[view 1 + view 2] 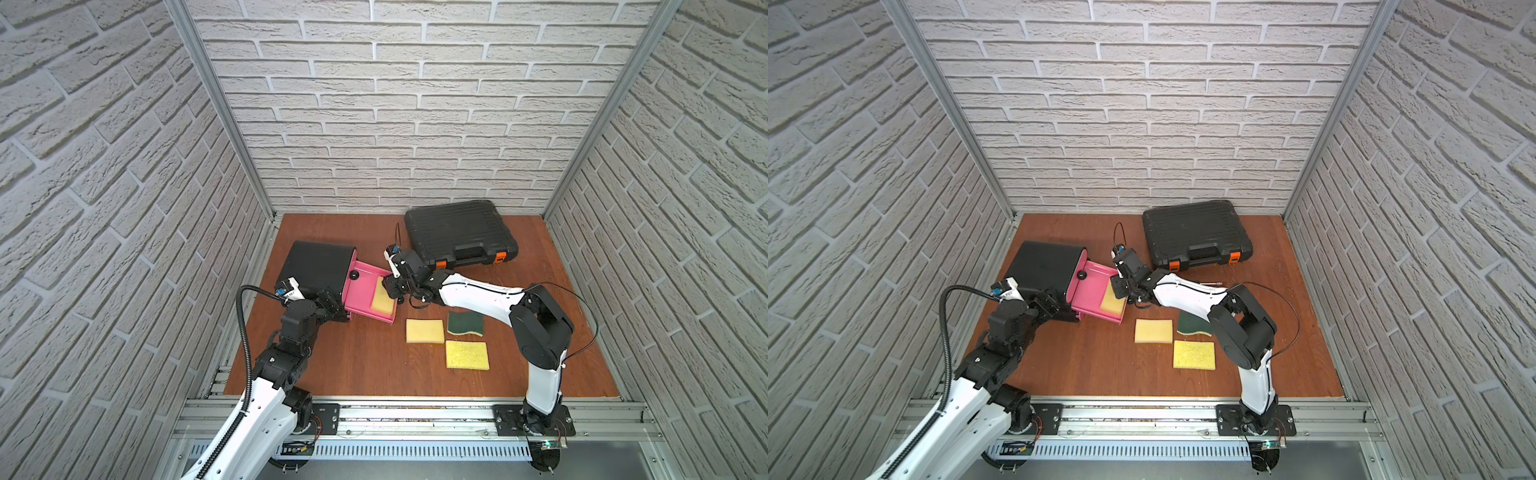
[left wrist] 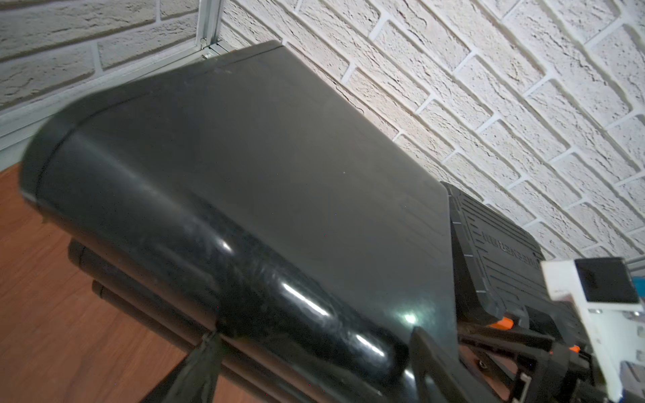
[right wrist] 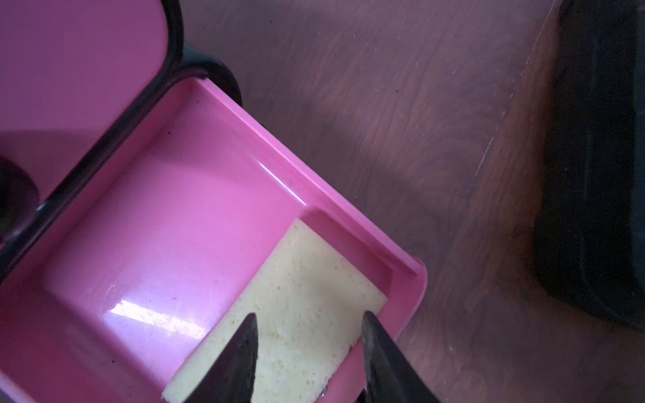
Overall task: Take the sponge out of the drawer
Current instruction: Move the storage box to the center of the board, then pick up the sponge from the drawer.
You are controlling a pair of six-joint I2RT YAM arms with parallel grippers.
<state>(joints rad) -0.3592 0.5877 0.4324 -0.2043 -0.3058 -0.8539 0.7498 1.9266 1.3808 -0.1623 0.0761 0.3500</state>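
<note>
On a wooden counter [image 1: 374, 374], both top views show the sponge [image 1: 382, 301] [image 1: 1113, 301] lying at the right end of the open pink drawer [image 1: 361, 282] under the right gripper [image 1: 392, 286], with the left gripper [image 1: 332, 308] against the black cabinet [image 1: 316, 262]. The left wrist view shows that cabinet's [image 2: 244, 174] rounded edge between wide jaws; whether they press it cannot be told. The right wrist view shows the right gripper's [image 3: 309, 314] jaws apart over the sponge [image 3: 300, 279].

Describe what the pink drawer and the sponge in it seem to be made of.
Drawer: probably moulded plastic, smooth and glossy; its floor shows bright streaks of reflected light. Sponge: likely soft foam or cellulose, matt pale yellow; its face is pitted with small pores.
</note>
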